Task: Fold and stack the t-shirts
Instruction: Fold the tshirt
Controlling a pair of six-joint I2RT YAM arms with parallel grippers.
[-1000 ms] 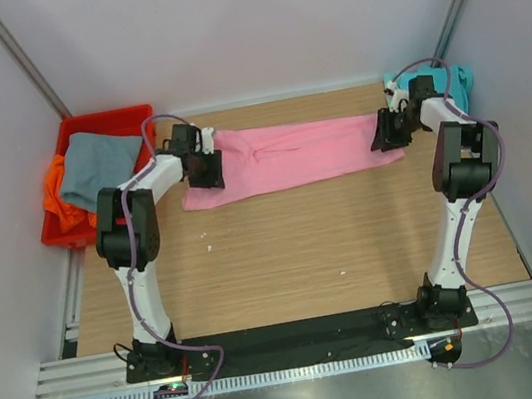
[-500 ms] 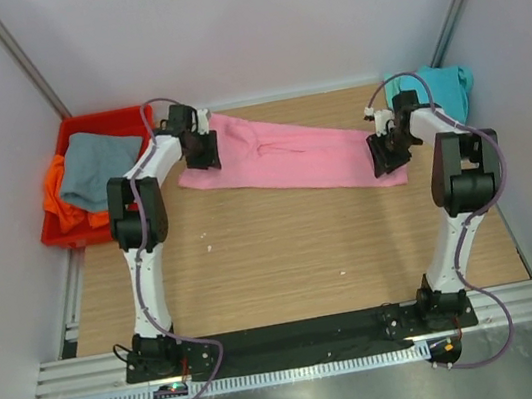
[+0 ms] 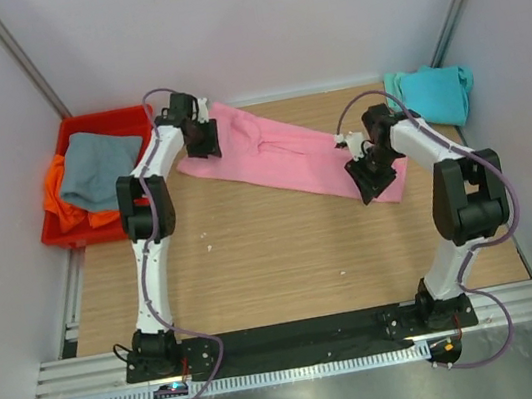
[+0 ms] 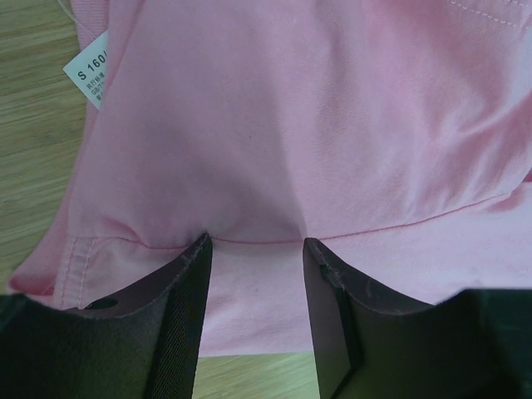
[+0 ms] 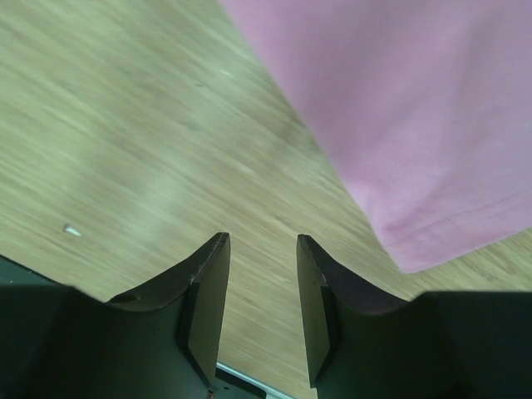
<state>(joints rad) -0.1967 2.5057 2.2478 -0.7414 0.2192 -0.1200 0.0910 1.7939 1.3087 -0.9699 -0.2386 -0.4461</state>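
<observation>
Found pink t-shirt [image 3: 280, 157] half-folded, unstacked; grey t-shirt [image 3: 94, 166], orange t-shirt [image 3: 61, 196] waiting left of it. Saw left gripper [image 4: 253, 245], right gripper [image 5: 262, 241] part-open, empty, at its ends.

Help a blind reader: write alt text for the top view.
Pink t-shirt lying diagonally on a table, left gripper and right gripper at its ends. Teal shirt far right; grey shirt and orange shirt in a red bin, left.
</observation>
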